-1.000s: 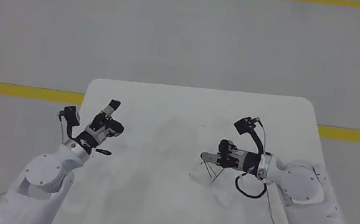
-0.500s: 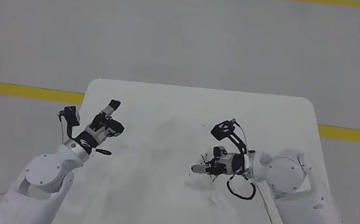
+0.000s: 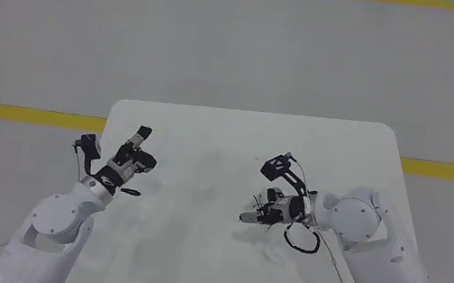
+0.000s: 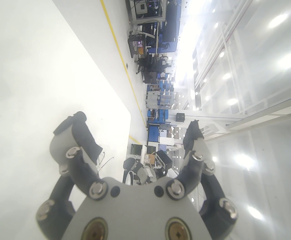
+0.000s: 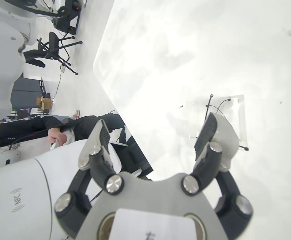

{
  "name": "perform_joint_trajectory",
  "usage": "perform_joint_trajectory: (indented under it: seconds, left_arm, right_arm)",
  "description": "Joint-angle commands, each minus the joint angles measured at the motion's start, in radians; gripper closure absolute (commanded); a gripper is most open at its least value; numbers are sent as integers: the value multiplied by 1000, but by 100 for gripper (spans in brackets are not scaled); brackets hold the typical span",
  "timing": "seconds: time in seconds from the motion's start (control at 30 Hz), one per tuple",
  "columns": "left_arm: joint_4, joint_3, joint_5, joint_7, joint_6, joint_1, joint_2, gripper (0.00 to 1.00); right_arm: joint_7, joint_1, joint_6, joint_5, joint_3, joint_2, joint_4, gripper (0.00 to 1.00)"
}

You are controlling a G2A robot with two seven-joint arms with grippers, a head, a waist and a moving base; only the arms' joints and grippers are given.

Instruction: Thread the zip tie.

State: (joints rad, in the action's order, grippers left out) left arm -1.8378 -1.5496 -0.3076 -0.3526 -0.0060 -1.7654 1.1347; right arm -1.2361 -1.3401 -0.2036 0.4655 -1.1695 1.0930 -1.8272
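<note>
Your right gripper [image 3: 252, 216] hangs low over the white desk [image 3: 209, 138], right of centre, its fingers spread apart and holding nothing. In the right wrist view, thin black zip ties [image 5: 208, 105] lie on a clear plastic tray [image 5: 241, 118] that sits flat on the desk, just beside one fingertip. Whether that finger touches the tray or a tie cannot be told. Well apart, at the desk's left side, your left gripper [image 3: 136, 146] points toward the far edge, its fingers likewise wide apart and empty.
</note>
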Motion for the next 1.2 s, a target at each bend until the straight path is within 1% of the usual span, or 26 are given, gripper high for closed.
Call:
perform_joint_trajectory:
  seconds: [0.0,0.07,0.17,0.37,0.5,0.57,0.63,0.77,0.9,1.17]
  left_arm:
    - [-10,15,8,-31,-4,-2,-1,0]
    - [-11,27,16,-82,-16,-4,-3,0]
    - [-11,33,19,-138,-30,-8,-6,0]
    - [-11,46,31,-234,-49,-13,-13,0]
    - [-10,52,35,-320,-81,-15,-19,0]
    - [-10,52,35,-320,-81,-15,-19,0]
    - [-10,52,35,-320,-81,-15,-19,0]
    - [-10,52,35,-320,-81,-15,-19,0]
    - [-10,52,35,-320,-81,-15,-19,0]
    - [-10,52,35,-320,-81,-15,-19,0]
  right_arm:
    - [0,0,0,0,0,0,0,0]
    - [0,0,0,0,0,0,0,0]
    - [0,0,0,0,0,0,0,0]
    - [0,0,0,0,0,0,0,0]
    - [0,0,0,0,0,0,0,0]
    - [13,6,-2,35,15,0,-1,0]
    - [-26,24,18,121,45,-2,-4,0]
    - [-62,54,54,180,104,1,12,0]
    - [-85,85,69,215,150,5,29,0]
    - [-85,85,69,215,150,5,29,0]
